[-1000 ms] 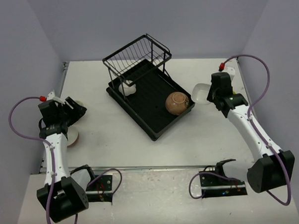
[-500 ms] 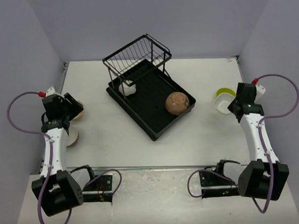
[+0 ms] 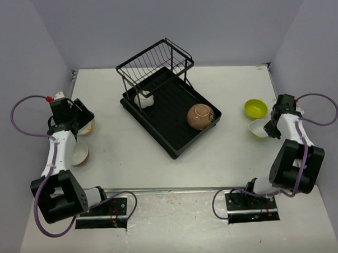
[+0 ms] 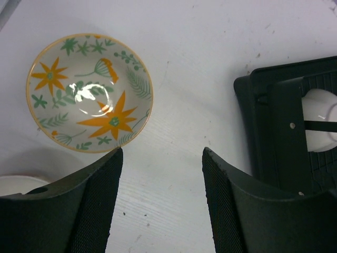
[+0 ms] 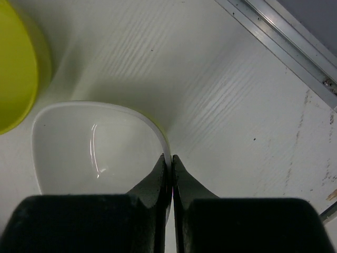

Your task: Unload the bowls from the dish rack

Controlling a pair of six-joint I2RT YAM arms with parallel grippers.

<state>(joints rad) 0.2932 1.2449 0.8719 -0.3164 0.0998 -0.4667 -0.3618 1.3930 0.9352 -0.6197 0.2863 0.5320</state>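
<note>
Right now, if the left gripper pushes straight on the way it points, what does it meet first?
The left gripper would likely reach bare table first, between the floral bowl and the dish rack; depth is unclear.

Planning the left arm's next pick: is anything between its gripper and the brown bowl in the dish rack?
Only the low rim of the dish rack. The left gripper hangs open above bare table by the floral bowl; the brown bowl lies in the rack's open end, away from the wire basket.
</note>
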